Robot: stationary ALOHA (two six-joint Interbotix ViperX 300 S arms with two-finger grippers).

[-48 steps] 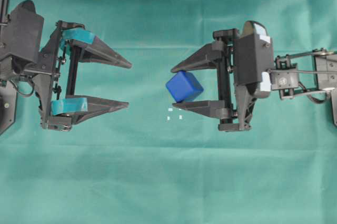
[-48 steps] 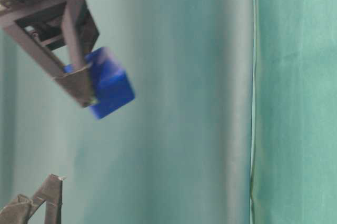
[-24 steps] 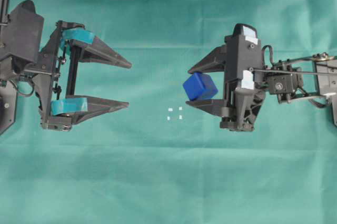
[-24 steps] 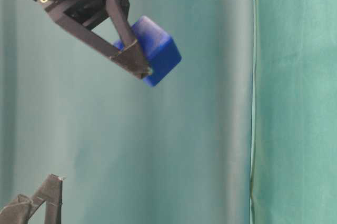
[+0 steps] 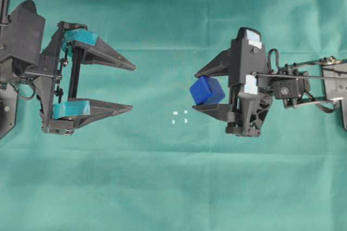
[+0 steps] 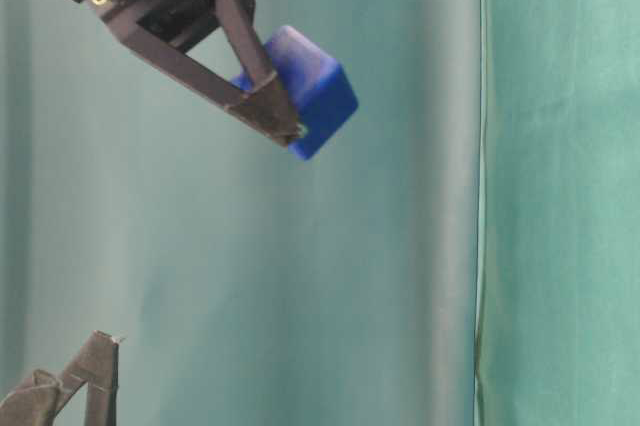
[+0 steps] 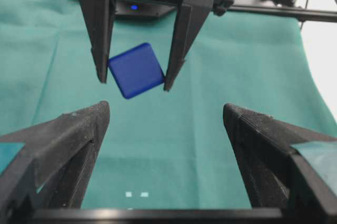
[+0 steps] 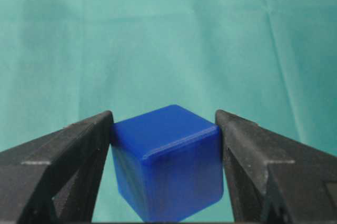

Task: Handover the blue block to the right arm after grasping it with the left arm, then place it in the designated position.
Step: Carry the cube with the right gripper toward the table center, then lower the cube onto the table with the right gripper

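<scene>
Gripping the blue block (image 5: 207, 90) between its two plain black fingers, the right gripper (image 5: 196, 90) is seen on the right side of the overhead view, pointing toward the middle of the green cloth (image 5: 173, 187). The block is held tilted, pressed on opposite faces by the fingertips (image 8: 100, 129), and is lifted clear of the cloth, as is shown in the table-level view, where it hangs at the end of the slanted claw (image 6: 300, 96). From the left wrist view the block (image 7: 136, 70) is seen clamped between the two dark fingers, above the cloth.

The left gripper (image 5: 133, 87), marked by teal tape on its fingers, is held at the left side of the overhead view with its jaws spread wide and nothing between them. It is kept well apart from the block.

The designated position (image 5: 179, 117), outlined by tiny white marks, lies on the cloth between the two grippers, nearer the right one, and just below and to the left of the block in the overhead view. Nothing is set on it.
</scene>
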